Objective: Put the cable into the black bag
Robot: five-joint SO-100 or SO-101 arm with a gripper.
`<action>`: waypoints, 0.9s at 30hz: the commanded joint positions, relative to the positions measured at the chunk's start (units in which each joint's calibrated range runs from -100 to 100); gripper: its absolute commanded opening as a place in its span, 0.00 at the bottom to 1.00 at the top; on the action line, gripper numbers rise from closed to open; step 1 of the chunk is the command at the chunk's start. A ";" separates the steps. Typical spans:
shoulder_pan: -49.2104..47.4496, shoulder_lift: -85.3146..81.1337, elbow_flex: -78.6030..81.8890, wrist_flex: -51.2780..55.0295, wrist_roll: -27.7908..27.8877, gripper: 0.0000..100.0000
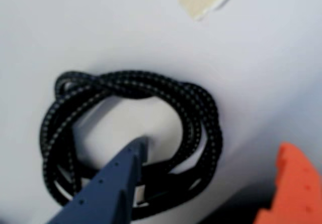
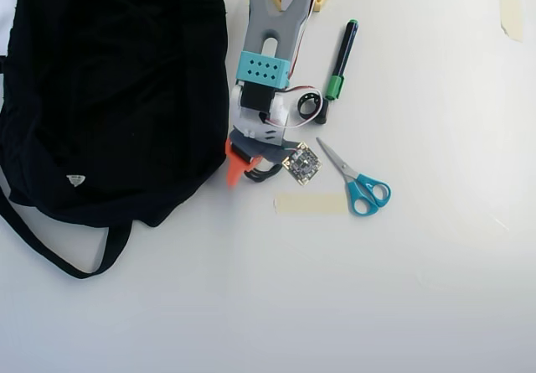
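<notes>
Now the cable (image 1: 151,90) lies flat as a round coil; the gripper (image 1: 201,183) stands open, blue finger (image 1: 121,173) inside the loop, orange finger (image 1: 294,189) outside.

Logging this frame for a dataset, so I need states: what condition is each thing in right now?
cable: coiled, flat on table, blue finger tip inside the loop.
gripper: open, straddling one side of the coil.
black bag: slumped on table, strap trailing.
scissors: closed, lying flat.
marker: capped, lying flat.
</notes>
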 commanded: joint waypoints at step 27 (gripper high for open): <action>-0.94 -0.38 -1.59 1.85 -1.52 0.02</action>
